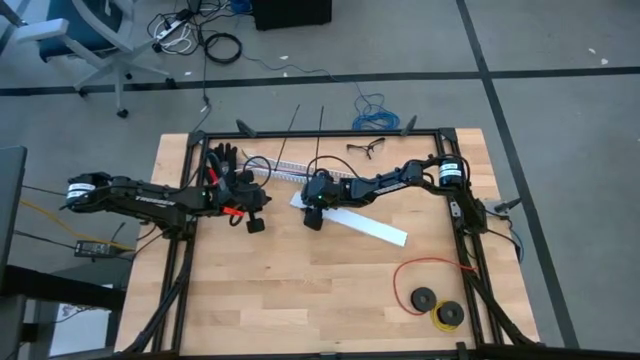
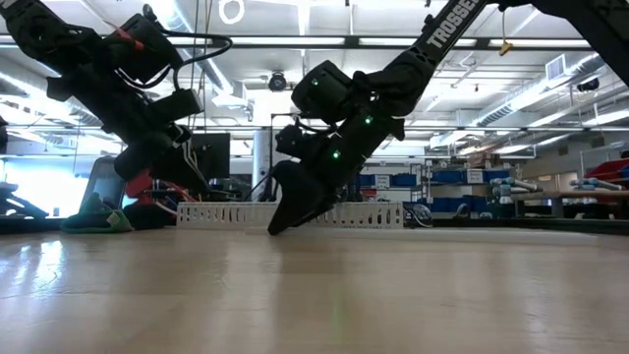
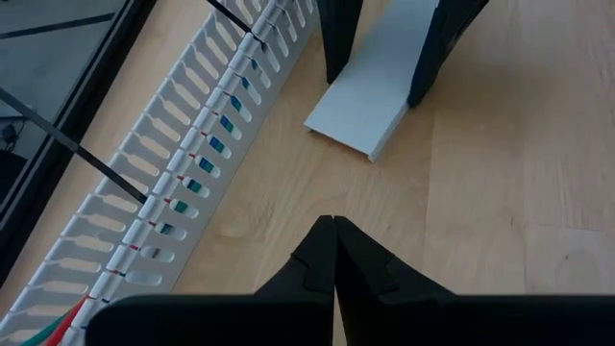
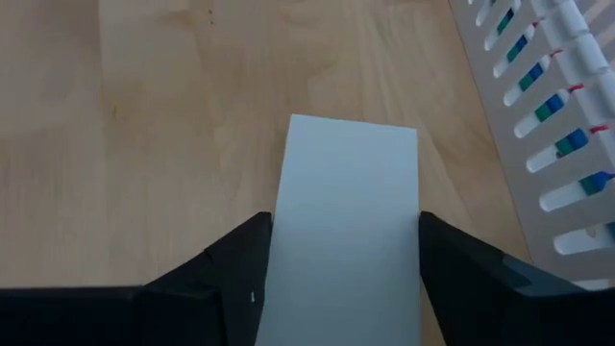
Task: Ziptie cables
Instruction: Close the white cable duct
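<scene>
The cables show only as blue, green and red wires point(image 3: 207, 159) seen through the slots and at the left end of the long white slotted channel point(image 1: 290, 172), which lies on the table; their dark plug is hidden. Black zip ties point(image 3: 82, 144) cross the channel. A flat white cover strip point(image 1: 365, 225) lies on the wood beside it. My right gripper point(image 4: 344, 226) is set over the strip's end nearest the channel. My left gripper point(image 3: 333, 223) is shut and hovers above bare wood, between the channel and that strip end, touching nothing. My right gripper holds the white cover strip near its end point(image 4: 346, 192), one finger point(image 4: 252, 252) against each long edge, so the fingers lie across its width. They slant down from the table's right side, tips by the table top point(image 2: 276, 228). The strip's far length lies on the table.
A red wire loop with black spools point(image 1: 432, 297) lies near the right near corner. Glasses point(image 1: 365, 148) rest by the far edge. A dark frame point(image 1: 455, 215) runs around the table. Bare wood lies open toward the near edge.
</scene>
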Tool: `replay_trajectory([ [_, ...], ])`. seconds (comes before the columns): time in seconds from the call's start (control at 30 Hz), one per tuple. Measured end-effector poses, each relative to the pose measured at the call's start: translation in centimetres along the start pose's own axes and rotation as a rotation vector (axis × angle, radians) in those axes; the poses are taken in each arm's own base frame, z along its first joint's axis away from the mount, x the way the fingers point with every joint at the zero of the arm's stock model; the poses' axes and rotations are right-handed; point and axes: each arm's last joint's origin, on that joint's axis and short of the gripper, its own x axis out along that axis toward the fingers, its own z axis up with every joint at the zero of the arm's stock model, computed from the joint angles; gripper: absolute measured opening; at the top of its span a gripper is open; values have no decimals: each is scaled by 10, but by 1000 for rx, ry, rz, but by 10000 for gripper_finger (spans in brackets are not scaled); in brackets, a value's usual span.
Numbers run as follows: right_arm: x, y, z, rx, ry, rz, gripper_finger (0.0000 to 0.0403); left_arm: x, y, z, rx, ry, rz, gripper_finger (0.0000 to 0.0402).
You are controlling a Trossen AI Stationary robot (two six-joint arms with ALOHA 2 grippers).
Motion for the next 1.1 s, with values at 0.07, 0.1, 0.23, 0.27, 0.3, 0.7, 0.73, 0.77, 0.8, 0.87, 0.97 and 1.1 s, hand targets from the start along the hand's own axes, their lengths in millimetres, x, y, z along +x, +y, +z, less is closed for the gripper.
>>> replay_trajectory([
  [0.07, 0, 0, 0, 1, 1, 2, 223, 0, 0, 0, 0, 1, 0, 7],
  [0.1, 0, 1, 0, 1, 0, 3, 222, 0, 0, 0, 0, 0, 0, 7],
  [0.23, 0, 2, 0, -1, 0, 6, 227, 0, 0, 0, 0, 0, 0, 7],
  [0.27, 0, 2, 0, -2, 1, 6, 229, 0, 0, 0, 0, 0, 0, 7],
  [0.3, 0, 3, -1, -3, 3, 7, 230, 0, 0, 0, 2, 0, 0, 7],
  [0.7, 0, 3, -1, 0, 11, 7, 222, 0, 0, 2, 42, -21, 4, 7],
  [0.73, 0, 3, -1, 0, 11, 7, 223, 0, 0, 3, 39, -30, 5, 7],
  [0.77, 0, 3, -1, 0, 11, 7, 223, 0, 1, 4, 35, -42, 7, 7],
  [0.8, 0, 4, -1, 0, 11, 7, 223, 0, 1, 5, 32, -50, 9, 7],
  [0.87, 0, 4, -2, -1, 12, 8, 220, 0, 1, 6, 28, -59, 10, 7],
  [0.97, -1, 6, -2, -4, 14, 10, 217, 0, 1, 7, 24, -72, 13, 9],
  [1.1, -2, 9, -2, -13, 19, 17, 220, 0, 1, 9, 19, -87, 16, 11],
])
